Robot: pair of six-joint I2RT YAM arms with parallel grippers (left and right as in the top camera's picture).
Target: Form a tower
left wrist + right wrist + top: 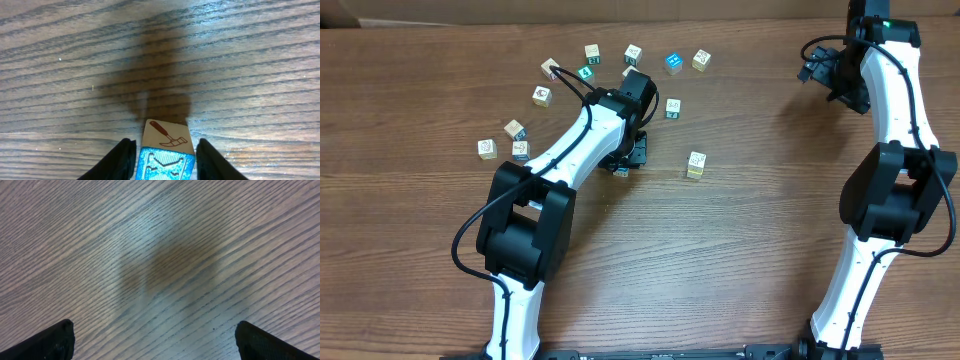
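Our left pincer [164,152] pinches a blue picture cube [165,165] low in the wrist view. The tower [695,165] stands upright mid-frame in the overhead view, just right of that pincer, so the left arm is nearer. Our right pincer [155,335], spread wide, hangs far off, upper right.

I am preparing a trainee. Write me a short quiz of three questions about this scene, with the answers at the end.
1. True or false: the right gripper holds a cube.
2. Which picture shows on the held cube between the fingers of the left gripper? A) a hammer B) a fish C) a car
3. In the overhead view, which gripper is nearer to the teal cube?

Key: 1 false, it is open with nothing in it; 2 A; 3 the left.
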